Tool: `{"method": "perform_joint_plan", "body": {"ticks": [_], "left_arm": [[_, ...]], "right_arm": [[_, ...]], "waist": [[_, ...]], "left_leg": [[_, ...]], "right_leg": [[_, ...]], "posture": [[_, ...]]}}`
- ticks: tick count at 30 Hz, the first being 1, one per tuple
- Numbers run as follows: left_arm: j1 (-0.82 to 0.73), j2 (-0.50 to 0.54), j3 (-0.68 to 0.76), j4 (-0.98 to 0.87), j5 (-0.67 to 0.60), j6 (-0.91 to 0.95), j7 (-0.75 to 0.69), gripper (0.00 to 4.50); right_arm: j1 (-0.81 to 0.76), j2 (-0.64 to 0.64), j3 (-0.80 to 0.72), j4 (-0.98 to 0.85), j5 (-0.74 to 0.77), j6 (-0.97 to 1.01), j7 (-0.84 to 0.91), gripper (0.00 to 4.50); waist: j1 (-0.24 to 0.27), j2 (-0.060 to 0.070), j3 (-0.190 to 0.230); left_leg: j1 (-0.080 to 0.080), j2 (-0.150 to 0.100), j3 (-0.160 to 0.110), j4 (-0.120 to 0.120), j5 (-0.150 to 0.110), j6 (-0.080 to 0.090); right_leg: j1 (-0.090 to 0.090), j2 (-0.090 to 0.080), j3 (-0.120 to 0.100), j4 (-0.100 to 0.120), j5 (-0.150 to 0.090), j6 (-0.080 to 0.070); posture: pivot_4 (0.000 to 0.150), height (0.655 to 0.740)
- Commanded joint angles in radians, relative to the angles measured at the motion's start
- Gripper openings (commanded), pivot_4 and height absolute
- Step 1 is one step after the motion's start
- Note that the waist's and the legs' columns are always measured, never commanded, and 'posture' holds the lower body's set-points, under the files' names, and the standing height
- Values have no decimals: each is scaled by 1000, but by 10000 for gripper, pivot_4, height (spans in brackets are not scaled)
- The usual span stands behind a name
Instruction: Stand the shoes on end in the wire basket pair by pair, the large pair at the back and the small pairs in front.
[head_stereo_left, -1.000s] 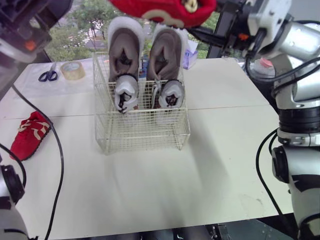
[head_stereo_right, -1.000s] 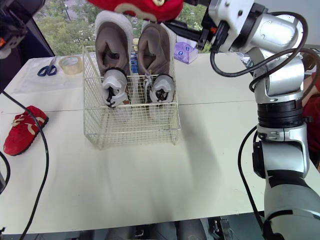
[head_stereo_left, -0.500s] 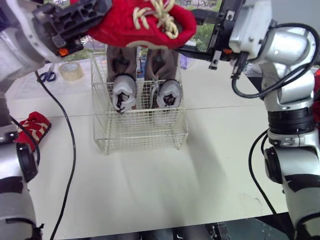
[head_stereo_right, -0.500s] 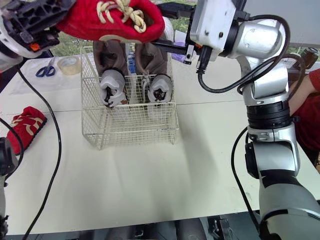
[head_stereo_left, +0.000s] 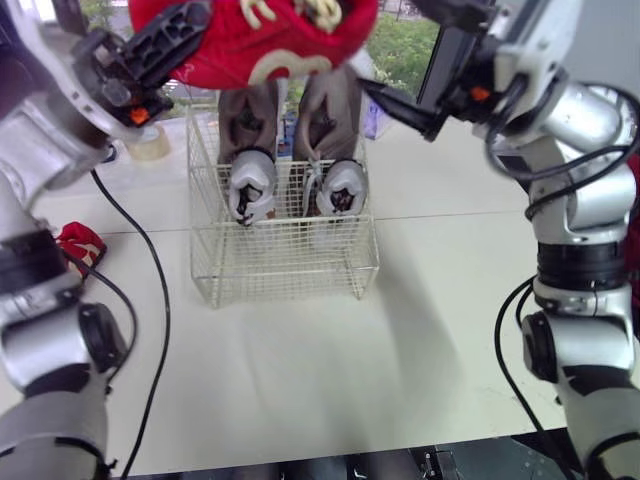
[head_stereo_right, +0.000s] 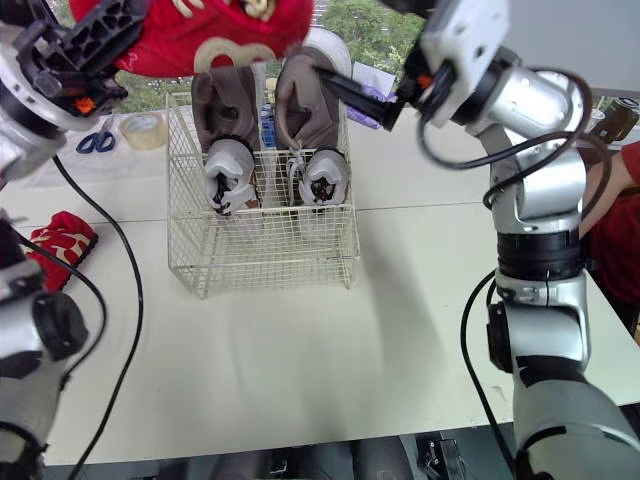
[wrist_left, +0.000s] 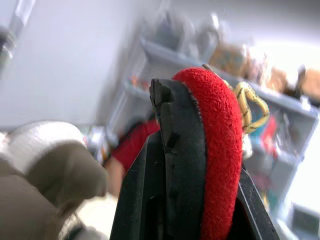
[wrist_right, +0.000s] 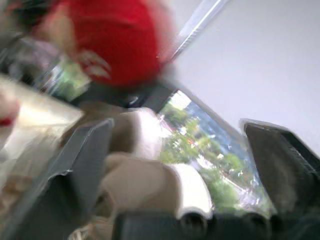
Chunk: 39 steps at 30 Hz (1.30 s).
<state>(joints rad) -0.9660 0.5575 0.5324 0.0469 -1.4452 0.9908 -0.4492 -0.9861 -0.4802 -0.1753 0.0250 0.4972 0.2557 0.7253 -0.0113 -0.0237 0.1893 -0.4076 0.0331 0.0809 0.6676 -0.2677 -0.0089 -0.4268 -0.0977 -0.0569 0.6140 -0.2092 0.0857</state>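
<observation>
A red shoe (head_stereo_left: 255, 40) with cream laces hangs high above the wire basket (head_stereo_left: 285, 265), and my left gripper (head_stereo_left: 180, 35) is shut on its edge; in the left wrist view the red fabric (wrist_left: 215, 150) sits clamped between the black fingers (wrist_left: 172, 165). My right gripper (wrist_right: 177, 124) stands open just right of the shoe, its lower finger (head_stereo_left: 395, 105) clear of it. Two large brown shoes (head_stereo_left: 250, 110) stand on end at the basket's back. Two small grey shoes (head_stereo_left: 250, 185) stand in front of them. The other red shoe (head_stereo_left: 75, 245) lies on the table, far left.
A tape roll (head_stereo_right: 143, 128) and blue scissors (head_stereo_right: 95, 142) lie at the table's back left. A black cable (head_stereo_left: 150, 290) trails over the table's left side. A person in red (head_stereo_right: 615, 200) is at the right edge. The basket's front row holds the two small grey shoes.
The red shoe has passed from my right gripper to my left. The left gripper closed on it; the right one opened.
</observation>
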Motion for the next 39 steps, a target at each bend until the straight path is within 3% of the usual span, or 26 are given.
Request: {"method": "perform_joint_plan", "body": {"ticks": [1, 4, 6, 9, 26, 34, 39], "left_arm": [[35, -99, 51, -149, -58, -137, 148, 2023], [55, -240, 19, -203, 1, -270, 181, 2023], [55, -292, -4, -219, 11, -313, 187, 2023], [64, -344, -48, -236, -18, -324, 196, 2023], [158, -380, -184, -255, -11, -324, 209, 2023], [127, -379, -128, -276, -144, -359, 230, 2023], [179, -356, -162, -292, -148, -326, 217, 2023]], "right_arm": [[9, 118, -113, -106, 227, 182, -218, 44802], [-38, 368, -197, -177, 685, 279, -514, 44802], [-58, 451, -202, -208, 822, 303, -606, 44802], [-77, 526, -187, -211, 905, 294, -686, 44802], [-73, 493, -80, -194, 855, 307, -657, 44802], [-28, 476, -74, -173, 721, 262, -655, 44802], [-38, 474, -80, -166, 707, 248, -648, 44802]], "waist": [[0, 0, 0], [-2, 0, 0], [-2, 1, 0], [1, 0, 0], [-2, -1, -1], [-1, -1, -1], [-2, -1, -1]], "left_leg": [[0, 0, 0, 0, 0, 0], [0, 0, 0, -1, 1, -1], [0, 0, 0, -1, 1, -1], [-1, -1, 0, -1, -2, 4], [-1, -1, -1, -1, -3, 7], [-1, -1, -2, -1, -3, 7], [-1, -1, -2, -1, -3, 7]], "right_leg": [[0, 0, 0, 0, 0, 0], [-1, 1, 0, 1, 1, 0], [-1, 3, -1, 0, 1, -1], [-1, 4, -1, 0, 0, -1], [0, 6, -1, -2, 0, -1], [0, 6, -1, -2, 0, -1], [0, 6, -1, -2, 0, -1]], "posture": [[1500, 7400], [1500, 7400], [1500, 7400], [1500, 7400], [1500, 7400], [1500, 7400], [1500, 7400]]}}
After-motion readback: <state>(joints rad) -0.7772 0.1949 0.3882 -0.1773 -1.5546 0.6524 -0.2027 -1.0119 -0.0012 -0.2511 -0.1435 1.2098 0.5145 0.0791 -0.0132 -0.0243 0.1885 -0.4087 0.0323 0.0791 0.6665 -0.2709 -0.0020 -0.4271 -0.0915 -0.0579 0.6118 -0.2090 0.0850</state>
